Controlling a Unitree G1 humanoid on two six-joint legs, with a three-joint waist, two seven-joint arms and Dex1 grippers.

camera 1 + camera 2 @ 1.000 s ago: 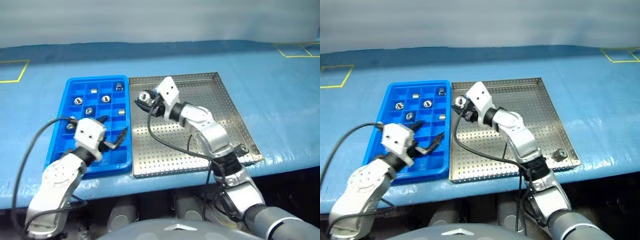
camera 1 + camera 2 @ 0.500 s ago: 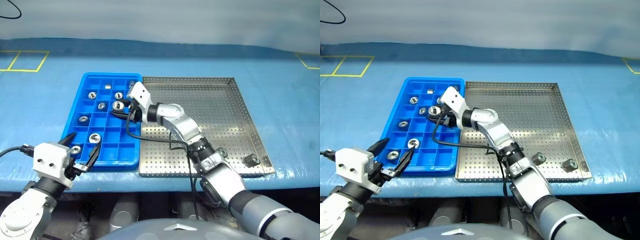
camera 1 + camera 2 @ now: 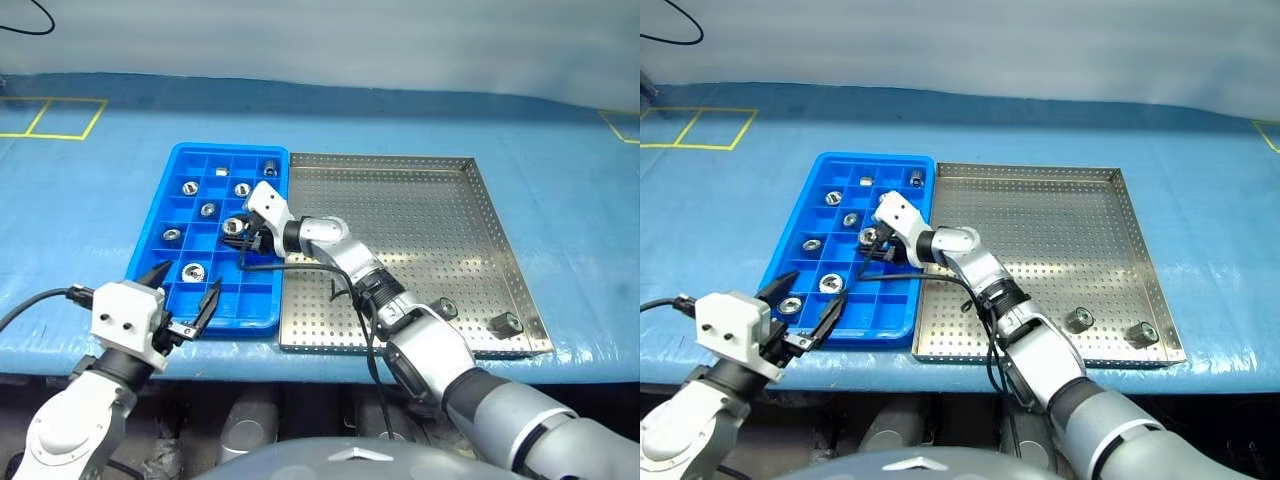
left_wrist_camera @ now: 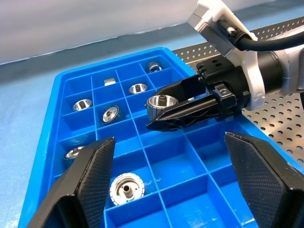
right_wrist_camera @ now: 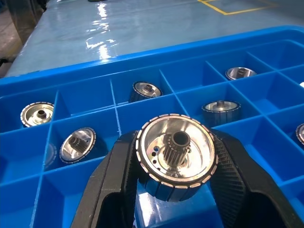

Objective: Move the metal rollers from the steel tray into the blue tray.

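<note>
My right gripper is shut on one of the metal rollers, a shiny geared cylinder, and holds it low over a middle compartment of the blue tray. Several rollers lie in other compartments of that tray, such as one near the front. Two more rollers rest near the front right corner of the steel tray. My left gripper is open and holds nothing, hanging at the blue tray's front left edge and pointing toward the held roller.
Both trays sit side by side on a light blue table covering, close to its front edge. Yellow tape marks lie at the far left. A black cable trails from my left wrist.
My right gripper has carried the roller leftward from the steel tray's edge to over the blue tray and lowered it. My left gripper has drawn back toward the tray's front edge. The camera has shifted too.
</note>
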